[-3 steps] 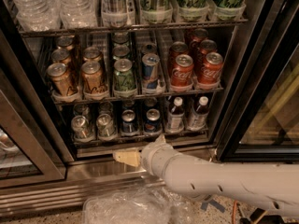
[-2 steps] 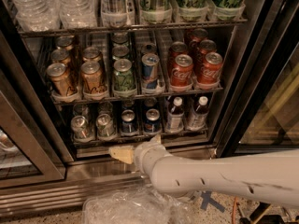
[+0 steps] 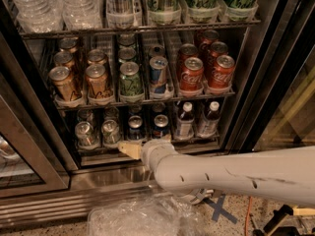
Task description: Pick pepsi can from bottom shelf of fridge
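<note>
pepsi can (image 3: 161,127): upright in the fridge (image 3: 246,82), long axis vertical, silver top up.
bottom shelf (image 3: 98,154): holds it, just left of the bottles (image 3: 184,123).
hand (image 3: 129,150): near the shelf lip, pointing left; fingers apart.

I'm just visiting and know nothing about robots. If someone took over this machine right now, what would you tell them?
Gripper: low at the front lip of the bottom shelf, not touching the pepsi can.
Pepsi can: upright on that shelf in the fridge, just left of the bottles.
Done: arm brought to the shelf.
Left: reach in, grip the can, pull it out.
</note>
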Controlling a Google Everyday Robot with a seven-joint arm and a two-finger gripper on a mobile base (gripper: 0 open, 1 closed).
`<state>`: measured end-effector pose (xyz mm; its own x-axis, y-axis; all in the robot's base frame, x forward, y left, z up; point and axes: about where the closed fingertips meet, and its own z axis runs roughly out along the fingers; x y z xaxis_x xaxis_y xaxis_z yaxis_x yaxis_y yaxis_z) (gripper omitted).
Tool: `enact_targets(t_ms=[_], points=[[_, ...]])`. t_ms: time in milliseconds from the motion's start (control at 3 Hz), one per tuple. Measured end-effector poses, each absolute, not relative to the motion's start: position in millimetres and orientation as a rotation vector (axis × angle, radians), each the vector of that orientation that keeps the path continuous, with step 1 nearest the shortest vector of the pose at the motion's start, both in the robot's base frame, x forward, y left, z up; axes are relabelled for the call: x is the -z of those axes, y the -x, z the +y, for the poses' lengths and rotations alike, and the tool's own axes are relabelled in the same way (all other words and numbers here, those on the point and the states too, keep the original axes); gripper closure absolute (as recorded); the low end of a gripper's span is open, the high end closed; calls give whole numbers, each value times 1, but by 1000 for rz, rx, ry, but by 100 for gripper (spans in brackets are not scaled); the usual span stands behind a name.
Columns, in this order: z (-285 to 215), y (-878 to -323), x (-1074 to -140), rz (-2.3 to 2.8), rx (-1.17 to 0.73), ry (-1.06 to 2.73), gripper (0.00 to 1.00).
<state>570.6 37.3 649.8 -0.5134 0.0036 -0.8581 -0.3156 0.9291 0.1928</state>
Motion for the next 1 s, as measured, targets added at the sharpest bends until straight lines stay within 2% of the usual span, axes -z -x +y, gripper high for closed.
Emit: enact_targets(t_ms=[1000], points=[[64,-590,-644,1952,-369,145,0]])
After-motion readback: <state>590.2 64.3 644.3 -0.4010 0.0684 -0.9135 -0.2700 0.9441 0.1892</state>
